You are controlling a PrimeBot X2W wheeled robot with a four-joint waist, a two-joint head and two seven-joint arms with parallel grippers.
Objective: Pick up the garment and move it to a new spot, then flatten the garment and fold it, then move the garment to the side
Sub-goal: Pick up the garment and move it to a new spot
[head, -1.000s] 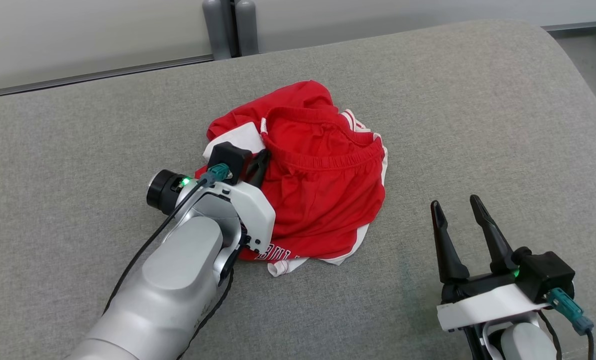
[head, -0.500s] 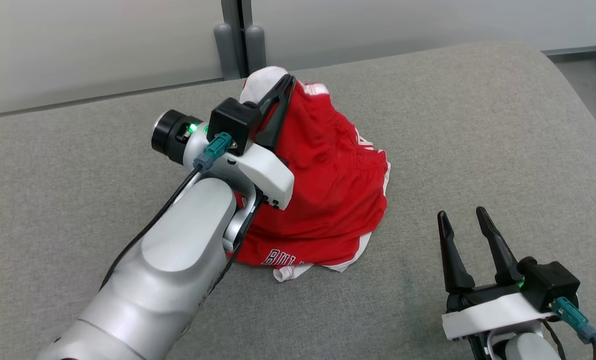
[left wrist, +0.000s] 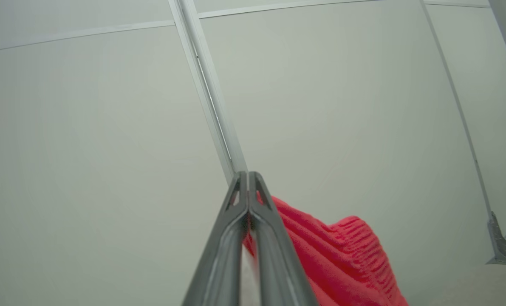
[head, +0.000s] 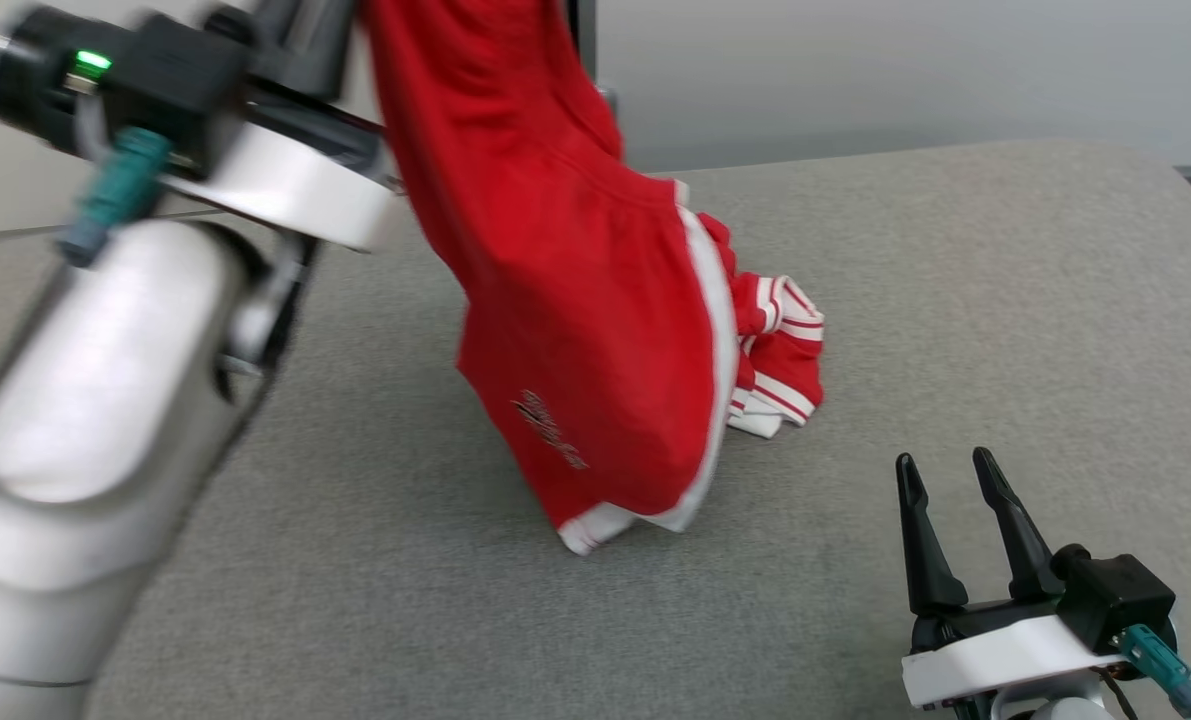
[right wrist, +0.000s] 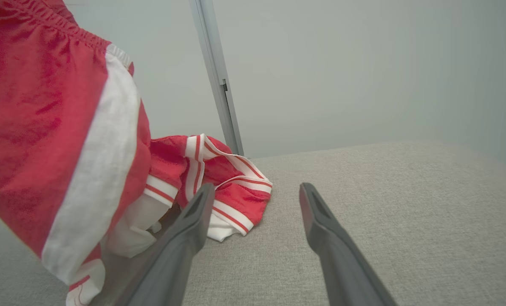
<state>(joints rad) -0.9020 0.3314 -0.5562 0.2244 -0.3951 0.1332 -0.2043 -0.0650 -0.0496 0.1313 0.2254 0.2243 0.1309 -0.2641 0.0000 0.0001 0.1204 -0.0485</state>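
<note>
The garment (head: 575, 330) is a pair of red shorts with white side stripes and striped hems. It hangs stretched from the top of the head view down to the grey padded surface (head: 1005, 280), where its lower hem and a bunched second garment still rest. My left gripper (left wrist: 247, 176) is raised high and shut on the garment's (left wrist: 329, 250) elastic waistband; its wrist (head: 255, 180) shows blurred at the upper left. My right gripper (head: 944, 460) stands open low at the right, empty, a short way from the garment (right wrist: 44, 127). Its fingers (right wrist: 185, 238) point toward the bunched second garment.
The grey padded surface (right wrist: 384, 191) spreads wide to the right and front of the garment. Behind it runs a pale wall with a vertical metal seam (right wrist: 216, 76). The surface's rounded far edge lies at the upper right (head: 1135, 160).
My left gripper has risen high and toward the upper left, pulling the garment from a heap into a hanging drape. The head view has tilted. The right gripper has stayed open and still.
</note>
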